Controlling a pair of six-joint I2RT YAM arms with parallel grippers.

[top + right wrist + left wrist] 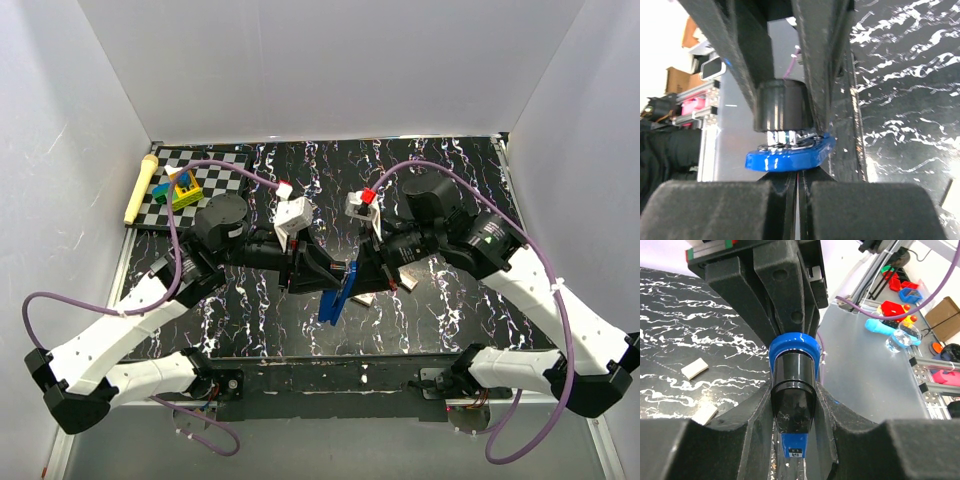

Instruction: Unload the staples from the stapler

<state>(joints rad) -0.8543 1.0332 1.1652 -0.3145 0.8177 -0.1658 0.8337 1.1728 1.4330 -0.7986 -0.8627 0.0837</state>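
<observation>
Black white-veined table: two pale blocks lie loose on it, near the blue-and-black stapler at mid-table. Left gripper clamps the stapler's black body, jaws partly spread around it. Right gripper is closed tight just under the blue end; whether it pinches anything, can't tell.

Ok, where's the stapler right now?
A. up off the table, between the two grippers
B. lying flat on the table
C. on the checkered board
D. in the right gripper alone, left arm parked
A: the left gripper clamps the stapler by its black and blue body, the shut right gripper meets its blue end, and the table shows beneath it.
</observation>
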